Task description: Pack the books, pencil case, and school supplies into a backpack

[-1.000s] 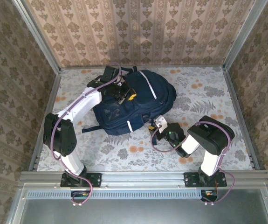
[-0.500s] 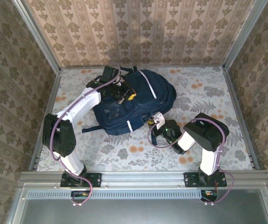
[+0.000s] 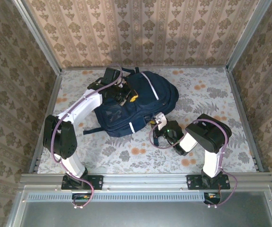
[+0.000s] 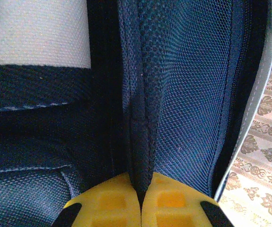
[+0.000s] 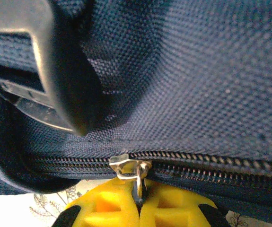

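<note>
Right hand [image 5: 139, 198]: low centre of its wrist view, yellow fingers clenched on the metal zipper pull [image 5: 138, 182]. The pull hangs from the slider [image 5: 126, 163] on a line of zipper teeth running across the frame. A black plastic buckle is at the upper left, out of focus. Overhead, this hand sits just right of frame centre, at the lower right edge of the backpack [image 3: 145, 101].
Judgement: the tab is the only handle the zipper offers, so pinching it lets the arm drag the slider along the teeth. Which side of the slider is open cannot be told.

Backpack: lies flat on the flowered desk [image 3: 211, 94], centre to upper centre of the overhead frame. What is inside cannot be told.

Left hand [image 4: 142, 201]: farther back, at the upper left of the backpack overhead. Its fingers are clenched on an upright fold of fabric [image 4: 140, 118] of navy mesh, with a white patch [image 4: 36, 33] at the upper left.
Judgement: this grip anchors the bag and keeps the cloth taut, so a pull on the zipper moves the slider, not the whole bag.

Risk: the thin tab may slip from the pads.
</note>
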Available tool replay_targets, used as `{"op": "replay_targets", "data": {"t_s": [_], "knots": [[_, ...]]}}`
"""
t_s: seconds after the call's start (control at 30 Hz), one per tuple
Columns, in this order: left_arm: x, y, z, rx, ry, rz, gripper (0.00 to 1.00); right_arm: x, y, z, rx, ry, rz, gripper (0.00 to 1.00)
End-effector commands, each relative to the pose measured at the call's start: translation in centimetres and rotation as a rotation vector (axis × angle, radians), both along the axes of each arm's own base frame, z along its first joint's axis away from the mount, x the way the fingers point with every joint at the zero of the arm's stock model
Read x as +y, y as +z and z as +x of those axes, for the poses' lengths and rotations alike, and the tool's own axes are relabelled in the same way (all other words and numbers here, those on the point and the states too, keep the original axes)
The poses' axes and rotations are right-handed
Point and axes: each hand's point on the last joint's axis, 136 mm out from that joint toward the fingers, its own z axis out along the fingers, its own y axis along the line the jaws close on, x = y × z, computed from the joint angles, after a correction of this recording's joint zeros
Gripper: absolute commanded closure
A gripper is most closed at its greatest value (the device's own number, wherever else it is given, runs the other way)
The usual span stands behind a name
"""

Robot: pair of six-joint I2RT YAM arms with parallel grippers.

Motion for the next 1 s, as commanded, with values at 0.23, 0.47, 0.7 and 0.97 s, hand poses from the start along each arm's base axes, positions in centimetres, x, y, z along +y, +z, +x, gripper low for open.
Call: {"op": "replay_targets", "data": {"t_s": [0.23,0.47,0.7,0.97], "knots": [[2.1,-0.9,0.9,-0.081,-0.027,0.103,1.00,-3.8,-0.2,-0.4,0.091,-0.168,-0.033,1.00],[3.3,-1.5,1.3,-0.147,-0.082,0.242,1.00,-7.2,-0.5,-0.8,0.125,-0.335,-0.029,1.00],[3.7,0.5,0.7,-0.235,-0.137,0.242,0.56,-4.5,-0.5,-2.8,0.205,-0.218,-0.073,1.00],[9.6,-0.7,-3.7,-0.191,-0.039,0.264,0.47,1.4,-0.1,-7.9,0.208,0.051,-0.178,1.00]]}}
